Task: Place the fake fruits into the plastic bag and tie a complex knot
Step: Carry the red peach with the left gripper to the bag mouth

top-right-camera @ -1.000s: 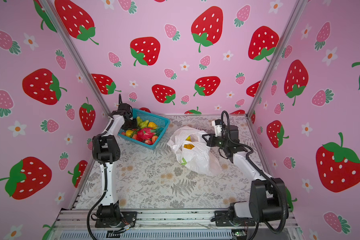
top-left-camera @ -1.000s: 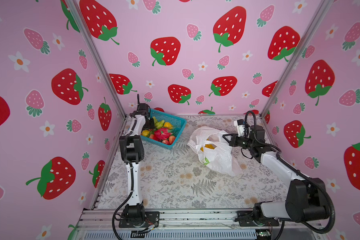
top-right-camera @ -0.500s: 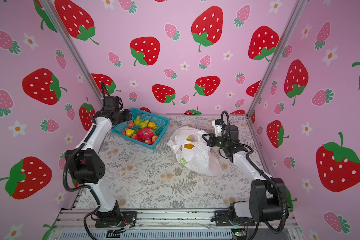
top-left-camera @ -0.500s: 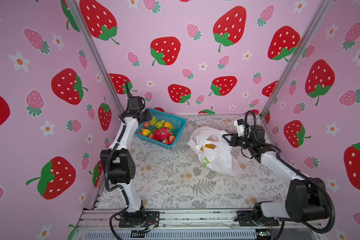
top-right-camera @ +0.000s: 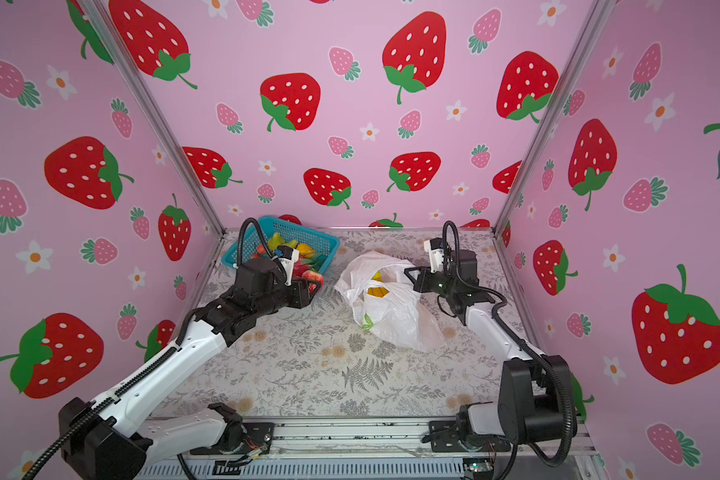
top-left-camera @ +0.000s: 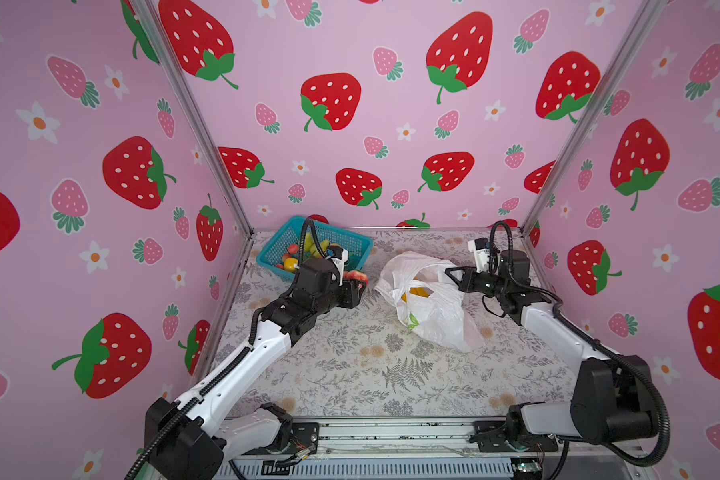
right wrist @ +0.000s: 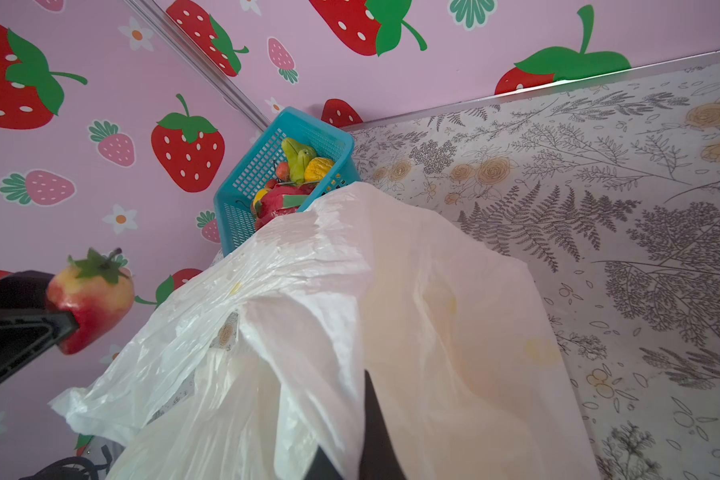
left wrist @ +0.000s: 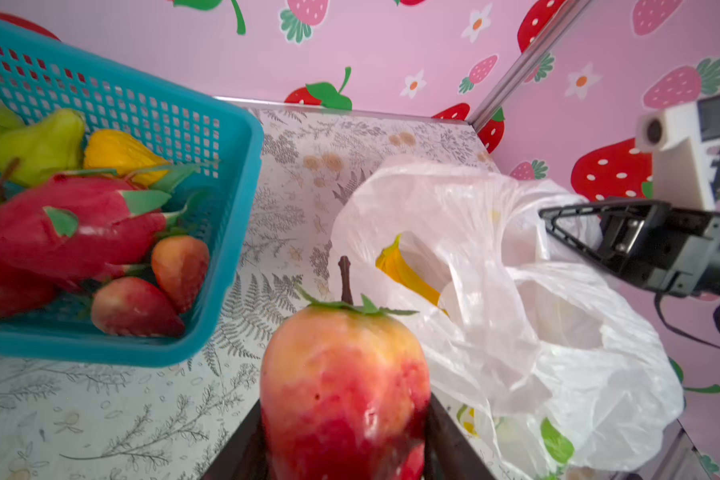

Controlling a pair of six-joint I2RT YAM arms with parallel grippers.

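Red-yellow fruit clamped in left pincer.

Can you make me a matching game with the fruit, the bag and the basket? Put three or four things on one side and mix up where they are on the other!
Things:
1. red-and-yellow fruit
2. yellow fruit
3. dragon fruit
4. plastic bag

Places or states:
A. lying in the teal basket
B. pinched at its edge by the right gripper
C. clamped in the left gripper
D. inside the bag

Pairs: 1-C, 2-D, 3-A, 4-B
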